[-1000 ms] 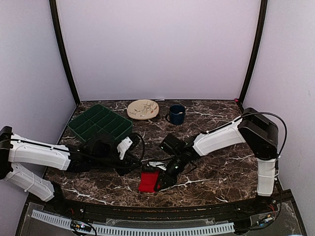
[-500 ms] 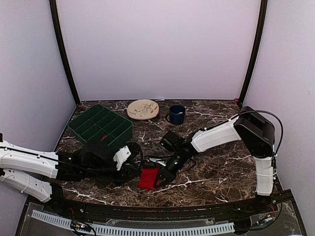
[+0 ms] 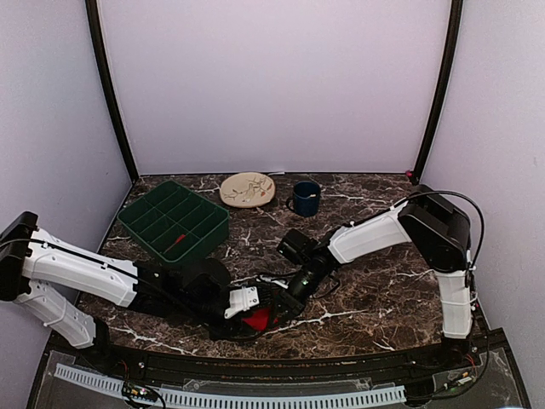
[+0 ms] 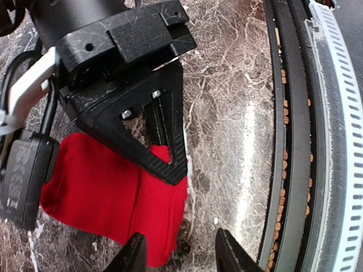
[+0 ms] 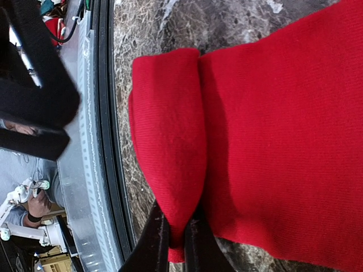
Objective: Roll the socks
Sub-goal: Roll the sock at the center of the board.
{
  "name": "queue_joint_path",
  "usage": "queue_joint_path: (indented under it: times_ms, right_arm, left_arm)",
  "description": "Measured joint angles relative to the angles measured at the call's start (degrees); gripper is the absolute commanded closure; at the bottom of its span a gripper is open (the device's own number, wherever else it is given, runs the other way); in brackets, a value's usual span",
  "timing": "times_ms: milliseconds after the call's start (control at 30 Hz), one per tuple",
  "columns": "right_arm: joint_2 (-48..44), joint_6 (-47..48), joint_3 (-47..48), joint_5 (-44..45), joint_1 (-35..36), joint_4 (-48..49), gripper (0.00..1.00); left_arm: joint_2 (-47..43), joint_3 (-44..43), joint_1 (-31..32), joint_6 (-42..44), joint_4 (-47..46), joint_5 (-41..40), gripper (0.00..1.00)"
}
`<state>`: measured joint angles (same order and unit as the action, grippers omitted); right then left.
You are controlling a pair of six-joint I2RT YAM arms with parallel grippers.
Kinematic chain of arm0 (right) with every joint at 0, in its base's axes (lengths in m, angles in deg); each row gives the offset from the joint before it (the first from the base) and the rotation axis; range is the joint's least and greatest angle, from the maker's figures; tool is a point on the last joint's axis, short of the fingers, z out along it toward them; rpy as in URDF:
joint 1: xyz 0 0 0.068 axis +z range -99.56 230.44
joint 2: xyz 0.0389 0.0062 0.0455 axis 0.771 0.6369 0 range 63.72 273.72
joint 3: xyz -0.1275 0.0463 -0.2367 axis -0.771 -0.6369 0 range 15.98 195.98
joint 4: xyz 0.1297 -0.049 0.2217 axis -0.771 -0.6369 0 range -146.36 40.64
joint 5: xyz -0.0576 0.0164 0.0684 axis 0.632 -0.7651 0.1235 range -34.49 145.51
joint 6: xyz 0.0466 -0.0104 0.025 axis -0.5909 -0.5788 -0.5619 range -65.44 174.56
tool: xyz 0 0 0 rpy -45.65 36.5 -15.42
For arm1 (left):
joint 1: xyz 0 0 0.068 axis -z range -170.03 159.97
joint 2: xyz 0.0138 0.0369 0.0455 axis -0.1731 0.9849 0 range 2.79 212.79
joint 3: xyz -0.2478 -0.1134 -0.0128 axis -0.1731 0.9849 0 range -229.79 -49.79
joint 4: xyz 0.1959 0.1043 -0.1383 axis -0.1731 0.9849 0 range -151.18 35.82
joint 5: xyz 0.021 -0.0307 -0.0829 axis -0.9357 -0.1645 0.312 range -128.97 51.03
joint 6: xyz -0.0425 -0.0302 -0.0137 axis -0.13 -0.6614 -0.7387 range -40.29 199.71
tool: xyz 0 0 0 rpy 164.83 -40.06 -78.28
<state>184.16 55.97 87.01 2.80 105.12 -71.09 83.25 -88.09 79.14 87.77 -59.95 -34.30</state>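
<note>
Left end effector (image 4: 181, 256): jaws partly apart and gripping nothing. It comes low over the near side of the socks (image 4: 108, 187), whose near corner lies just inside the gap, beside one fingertip. Right end effector (image 5: 180, 242): closed in a pinch on a raised fold of the red fabric, coming in from the opposite side, so the two tools nearly meet over the bundle.

Governing relation: the socks lie directly ahead of and below the left jaws. Their visible long extent runs crosswise to the left tool's approach, parallel to the line between its fingertips, while a crease in the fabric runs along that approach. The right arm already has contact. The left arm is the free one and is equally near. The white bands show in no view, so which end faces which tool cannot be told.

Surface: a dark, glossy marbled worktop (image 3: 375, 290), on which thin fabric probably slides rather than rolls unless pinned.

Room: tight. The bundle sits close to the near edge, just beside the dark rim and white ribbed rail (image 4: 340, 141), and the right tool crowds the far side. The tray (image 3: 149, 241), plate (image 3: 248, 189) and mug (image 3: 306, 198) stand well apart.
</note>
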Motion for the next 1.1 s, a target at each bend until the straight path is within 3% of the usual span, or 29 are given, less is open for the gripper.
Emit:
queue_joint_path:
  times_ms: [267,900,1100]
  right_arm:
    - [0.0,0.0,0.0,-0.57,0.0,-0.37,0.99]
    - [0.0,0.31,0.0,-1.95,0.0,-1.29,0.99]
    - [0.0,0.2,0.0,-2.01,0.0,-1.16,0.99]
  left_arm:
    - [7.43,-4.66,0.0,3.63,2.97,0.7,0.55]
    - [10.05,-4.87,-2.19,5.7,3.58,-3.17,0.56]
    - [11.45,-5.84,-2.56,6.38,4.37,-0.46,0.63]
